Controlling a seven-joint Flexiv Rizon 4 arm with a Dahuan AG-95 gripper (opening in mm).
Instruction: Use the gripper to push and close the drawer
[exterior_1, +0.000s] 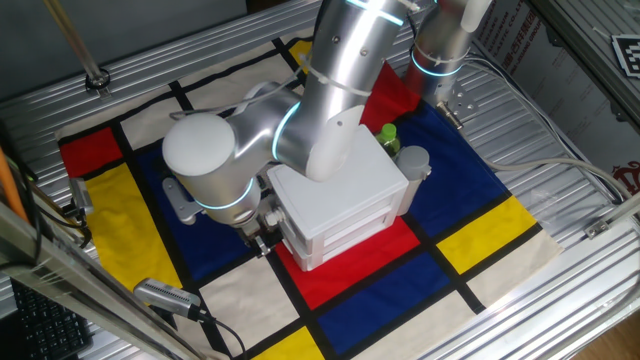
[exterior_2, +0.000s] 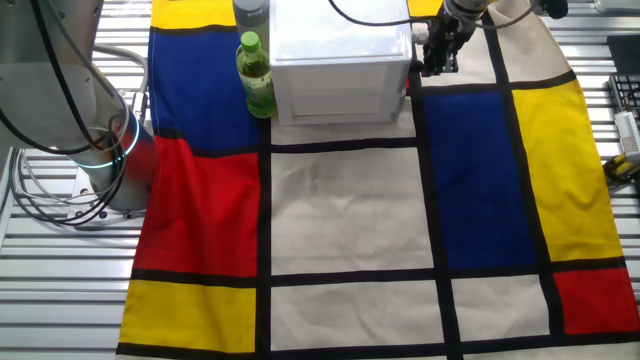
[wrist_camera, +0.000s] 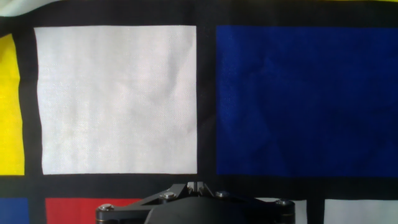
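Small black two-finger gripper (exterior_1: 262, 238) w/ fingers pressed together, clenched on nothing, sits just beside the white boxy plastic cabinet (exterior_1: 340, 205), at its front near a corner. Pale grey-white drawer (exterior_2: 333, 103) looks flush w/ cabinet front; knob not discernible. Green plastic bottle (exterior_2: 255, 74) stands upright touching cabinet's opposite side. All on a red, blue, yellow & white checked cloth (exterior_2: 340, 210).

Pale grey-white boxy drawer (exterior_1: 345, 232), seen in one fixed view flush with its white housing, front panel facing the gripper, over a red square of the cloth. Small black gripper (exterior_1: 262, 238) just beside its left corner, low near the cloth. In the hand view, fingers (wrist_camera: 196, 185) closed together, pointing down.
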